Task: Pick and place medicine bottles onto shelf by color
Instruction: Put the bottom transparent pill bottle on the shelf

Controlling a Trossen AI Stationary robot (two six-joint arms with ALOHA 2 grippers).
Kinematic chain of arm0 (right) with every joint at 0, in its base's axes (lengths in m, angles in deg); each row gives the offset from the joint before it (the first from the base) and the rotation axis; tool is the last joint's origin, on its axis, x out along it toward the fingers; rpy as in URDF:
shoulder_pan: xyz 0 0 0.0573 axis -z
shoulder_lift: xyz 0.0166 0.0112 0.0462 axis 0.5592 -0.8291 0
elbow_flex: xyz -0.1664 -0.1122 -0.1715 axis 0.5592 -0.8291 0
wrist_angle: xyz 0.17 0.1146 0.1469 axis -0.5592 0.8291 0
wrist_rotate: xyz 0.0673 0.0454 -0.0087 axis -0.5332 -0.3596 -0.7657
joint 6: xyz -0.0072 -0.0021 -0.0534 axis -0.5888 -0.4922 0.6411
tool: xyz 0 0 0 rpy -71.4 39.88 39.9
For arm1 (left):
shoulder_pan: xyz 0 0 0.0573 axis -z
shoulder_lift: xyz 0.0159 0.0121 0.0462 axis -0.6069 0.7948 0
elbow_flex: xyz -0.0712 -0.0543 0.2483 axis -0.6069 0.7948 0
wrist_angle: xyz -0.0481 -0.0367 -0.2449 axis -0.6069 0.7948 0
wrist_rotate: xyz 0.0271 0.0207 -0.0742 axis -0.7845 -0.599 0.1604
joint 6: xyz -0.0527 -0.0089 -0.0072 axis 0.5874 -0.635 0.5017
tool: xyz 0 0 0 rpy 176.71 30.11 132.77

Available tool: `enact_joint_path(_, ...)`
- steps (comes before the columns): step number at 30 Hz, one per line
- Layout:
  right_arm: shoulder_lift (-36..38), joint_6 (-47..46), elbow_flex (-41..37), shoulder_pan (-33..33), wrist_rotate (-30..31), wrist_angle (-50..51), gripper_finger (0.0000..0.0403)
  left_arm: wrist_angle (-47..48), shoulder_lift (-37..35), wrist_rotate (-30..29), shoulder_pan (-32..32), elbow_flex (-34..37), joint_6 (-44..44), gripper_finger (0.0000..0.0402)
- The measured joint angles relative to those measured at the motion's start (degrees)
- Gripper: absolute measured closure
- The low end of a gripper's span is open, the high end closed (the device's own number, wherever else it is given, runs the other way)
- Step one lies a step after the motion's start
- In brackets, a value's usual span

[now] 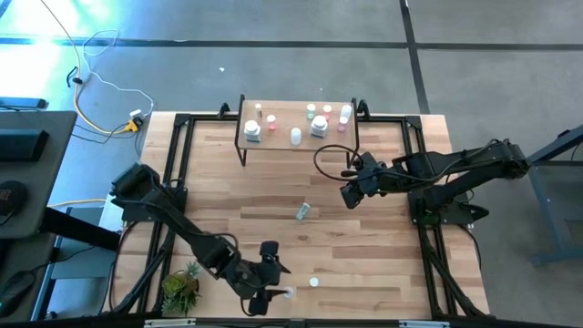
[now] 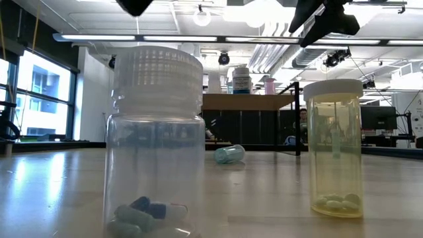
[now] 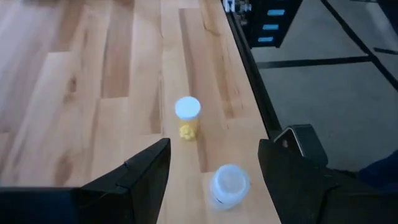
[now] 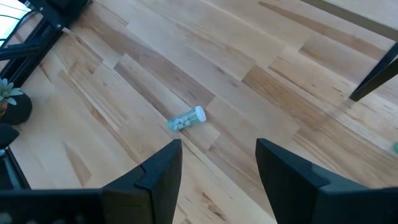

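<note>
A: Which relation is the coming move judged to turn on?

B: The clear bottle [image 3: 229,185] with the ribbed clear cap is seen standing upright at the table's near edge, directly ahead of and below the left gripper [image 3: 214,171]. The fingers are spread, nothing is held, and the bottle sits in line with the gap between them. Its long axis is vertical, so a straight descent from above is judged to be what is called for.

A: And the 2nd upright bottle?

B: An amber bottle with a white cap [image 3: 188,116] is found just beyond the clear one, apart from it, farther from the left gripper.

A: Which arm is nearer to those 2?

B: The left one, by a wide margin. The right gripper [image 1: 352,193] hangs over the middle of the table, near the shelf [image 1: 273,142], also spread and empty. Closer to it lies a small vial [image 4: 186,119] on its side, its long axis slanted across the planks and its white cap pointing away from the potted plant [image 1: 181,286].

A: What is shown in 1 view and not in another?

B: Blue and white capsules in the clear bottle are shown only in the low view, while the tablets in the amber one are shown in the left wrist view too. From above those bottles appear as mere pale dots, yet only there is it seen that about 10 bottles already stand on the shelf.
</note>
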State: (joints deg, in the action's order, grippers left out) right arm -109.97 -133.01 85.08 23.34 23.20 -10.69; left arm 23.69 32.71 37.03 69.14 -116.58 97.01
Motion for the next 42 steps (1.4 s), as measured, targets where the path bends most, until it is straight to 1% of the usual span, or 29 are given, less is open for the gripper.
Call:
enact_joint_path(7, 0.0, 0.3, 0.0, 0.0, 0.0, 0.0, 0.0208, -4.1, 3.7, 1.1, 0.5, 0.0, 0.7, 0.0167)
enact_joint_path(12, 0.0, 0.3, 0.0, 0.0, 0.0, 0.0, 0.0208, -4.2, 6.3, 1.5, 0.5, 0.0, 1.1, 0.0167)
enact_joint_path(15, 0.0, 0.3, 0.0, 0.0, 0.0, 0.1, 0.0208, -6.0, 7.5, 2.9, 0.5, 0.0, 1.3, 0.0167)
enact_joint_path(21, 0.0, 0.3, 0.0, 0.0, 0.0, 0.3, 0.0208, -6.4, 9.4, 3.0, 0.6, 0.0, 1.3, 0.0167)
enact_joint_path(26, 0.0, 0.2, 0.0, 0.0, 0.0, 0.4, 0.0208, -8.0, 11.7, 5.5, 0.6, 0.0, 1.5, 0.0167)
enact_joint_path(33, 0.0, -0.2, 0.0, 0.0, 0.0, 0.4, 0.0208, -8.6, 13.1, 5.1, 0.6, 0.0, 4.2, 0.0169)
enact_joint_path(37, 0.0, -0.2, 0.0, 0.0, 0.0, 0.4, 0.0208, -8.6, 13.1, 5.1, 0.6, 0.0, 4.3, 0.019)
enact_joint_path(42, 0.0, -0.2, 0.0, 0.0, 0.0, 0.4, 0.0208, -8.3, 13.1, 5.1, 0.6, 0.0, 4.3, 0.0239)
